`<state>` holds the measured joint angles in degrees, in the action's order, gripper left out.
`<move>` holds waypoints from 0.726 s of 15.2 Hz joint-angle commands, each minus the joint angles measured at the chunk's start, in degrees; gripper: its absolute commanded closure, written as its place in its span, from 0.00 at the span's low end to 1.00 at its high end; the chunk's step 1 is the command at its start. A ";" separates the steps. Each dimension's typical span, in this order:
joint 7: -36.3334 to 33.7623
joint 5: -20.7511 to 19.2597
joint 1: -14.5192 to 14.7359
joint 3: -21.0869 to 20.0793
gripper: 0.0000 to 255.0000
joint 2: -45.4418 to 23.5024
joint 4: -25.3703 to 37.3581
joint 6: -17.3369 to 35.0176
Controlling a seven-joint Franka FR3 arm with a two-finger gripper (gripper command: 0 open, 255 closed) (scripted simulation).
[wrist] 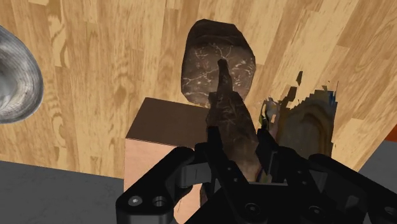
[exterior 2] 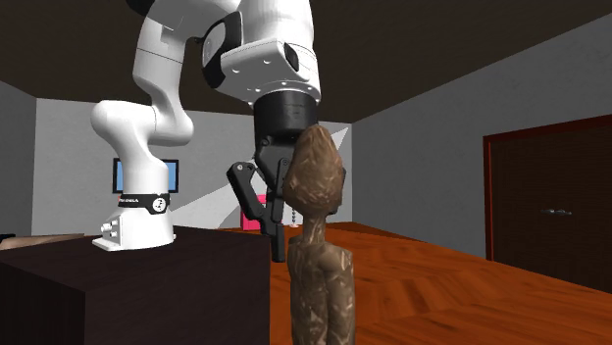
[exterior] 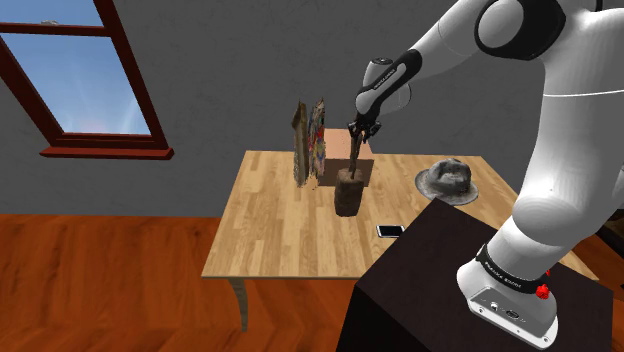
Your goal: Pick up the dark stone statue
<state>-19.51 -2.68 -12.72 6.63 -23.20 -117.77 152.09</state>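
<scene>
From the shoulder view, I cannot tell my gripper's (exterior: 354, 148) hold on 1 statue (exterior: 348, 194); 1 box (exterior: 333, 152) crowds its 12 o'clock, 1 hat (exterior: 447, 181) sits at 3 o'clock.

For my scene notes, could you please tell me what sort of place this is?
Most likely a room in a house, perhaps a living room. It has a polished wooden floor, a red-framed window showing blue sky, and a plain wooden table standing by the grey wall.

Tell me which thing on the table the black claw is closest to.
The dark brown statue: its top rises at the gripper; the box, grey hat and phone lie farther off.
</scene>
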 commanded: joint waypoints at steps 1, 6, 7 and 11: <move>0.02 0.02 -0.01 -0.02 1.00 -0.08 0.02 0.06; -0.06 -0.01 0.05 -0.01 1.00 -0.06 -0.02 0.08; -0.02 -0.01 0.02 -0.01 1.00 -0.01 -0.03 0.05; 0.11 -0.08 0.03 0.07 1.00 1.61 0.18 -1.77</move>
<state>-19.46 -2.75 -12.67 6.67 -22.11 -117.66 150.70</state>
